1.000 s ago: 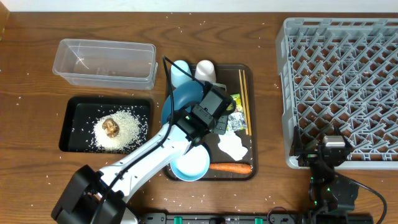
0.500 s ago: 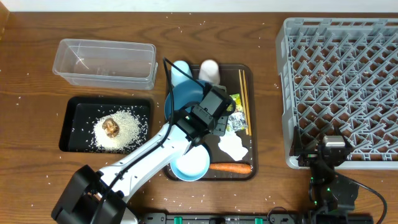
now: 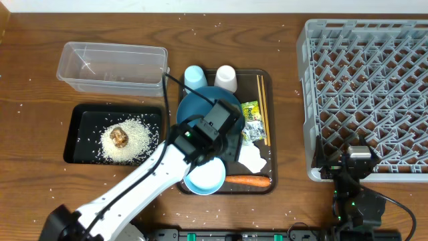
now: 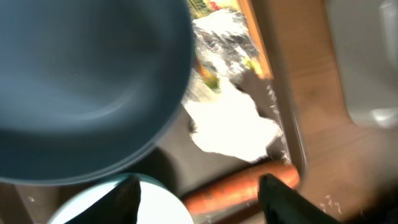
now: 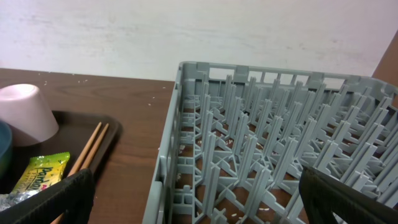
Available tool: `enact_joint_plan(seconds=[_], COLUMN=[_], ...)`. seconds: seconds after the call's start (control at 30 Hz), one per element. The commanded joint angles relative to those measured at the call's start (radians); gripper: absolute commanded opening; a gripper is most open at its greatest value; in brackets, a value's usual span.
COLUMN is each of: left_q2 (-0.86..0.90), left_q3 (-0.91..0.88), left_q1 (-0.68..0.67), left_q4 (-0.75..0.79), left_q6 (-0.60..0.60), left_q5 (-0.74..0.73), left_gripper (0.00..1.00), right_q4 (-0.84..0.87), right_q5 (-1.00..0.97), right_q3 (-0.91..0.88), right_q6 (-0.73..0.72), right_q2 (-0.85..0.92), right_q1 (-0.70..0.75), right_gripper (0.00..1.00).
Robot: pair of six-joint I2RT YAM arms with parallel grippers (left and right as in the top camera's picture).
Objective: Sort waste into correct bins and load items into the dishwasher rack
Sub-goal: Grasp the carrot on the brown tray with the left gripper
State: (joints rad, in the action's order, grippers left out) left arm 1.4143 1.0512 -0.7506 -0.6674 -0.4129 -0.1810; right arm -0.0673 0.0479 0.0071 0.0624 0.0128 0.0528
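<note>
1. My left gripper point(image 4: 199, 194) hangs unclenched over the brown serving tray point(image 3: 247, 78). Its jaws are wide apart with nothing between them. Below the gap I see only the white bowl point(image 4: 106, 208) and the carrot point(image 4: 239, 190).
2. My right gripper point(image 5: 202, 196) is spread even wider and is empty, at the near-left corner of the dishwasher rack point(image 3: 368, 87).
3. The blue plate point(image 3: 198, 104) lies in the far-left part of that tray. It sits close against the light blue cup point(image 3: 194, 77) and the whitish cup point(image 3: 225, 77) at the far edge. I cannot tell whether it touches them.
4. I judge the plate stiff, smooth and probably slick, the heaviest piece here, and liable to chip if it slips. I would pinch its rim where it stands free toward the tray's middle, one finger under and one over, biting deep.
5. The crumpled napkin point(image 3: 251, 157), near the tray's right edge, looks soft and nearly weightless, so any fold would give a hold.
6. From overhead, my left arm covers the plate's near-right rim and part of the bowl.
7. My left wrist view is blurred, and my fingertips there are cut off at the bottom edge. I cannot make out whether the plate lies flat or whether scraps cling to it.
8. My right wrist view cuts off the near and right parts of the rack.
</note>
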Motion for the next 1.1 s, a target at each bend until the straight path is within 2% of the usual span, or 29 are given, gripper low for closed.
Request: enact_joint_plan(seconds=[0.0,0.13,0.2,0.3,0.5,0.53,0.63,0.77,1.07], left_q2=[-0.019,0.003,0.022,0.050,0.101,0.108,0.113,0.116,0.207], left_q3=[0.028,0.028,0.028,0.028,0.028,0.028,0.028,0.018,-0.014], left_q1=[-0.055,-0.171,-0.230,-0.297,-0.359,-0.359,-0.359,-0.359,-0.359], left_q4=[-0.050,-0.080,-0.081,-0.078,-0.049,-0.045,-0.034,-0.021,0.024], left_q6=[0.065,0.076,0.080,0.093,0.336,0.377,0.463,0.464,0.591], left_q5=[-0.107,-0.095,-0.020,0.124,0.149,0.149,0.148,0.146,0.148], left_gripper=[0.70,0.77,0.85,0.86,0.86,0.99,0.98,0.98,0.98], right_q4=[-0.004,-0.004,-0.004,-0.004,-0.004,-0.004,-0.004,-0.004,-0.004], right_q5=[-0.007,-0.007,-0.006,-0.007,-0.007,-0.006,-0.007,-0.007,-0.006], right_q3=[-0.002,-0.002,-0.002,-0.002,-0.002,-0.002,-0.002,-0.002,-0.002], right_q6=[-0.002,-0.002,-0.002,-0.002,-0.002,-0.002,-0.002,-0.002,-0.002], right_q2=[-0.002,-0.002,-0.002,-0.002,-0.002,-0.002,-0.002,-0.002,-0.002], right_q1=[-0.010,-0.010,-0.010,-0.010,-0.010,-0.010,-0.010,-0.010,-0.010], right_gripper=[0.99,0.99,0.99,0.99,0.99,0.99,0.99,0.99,0.99])
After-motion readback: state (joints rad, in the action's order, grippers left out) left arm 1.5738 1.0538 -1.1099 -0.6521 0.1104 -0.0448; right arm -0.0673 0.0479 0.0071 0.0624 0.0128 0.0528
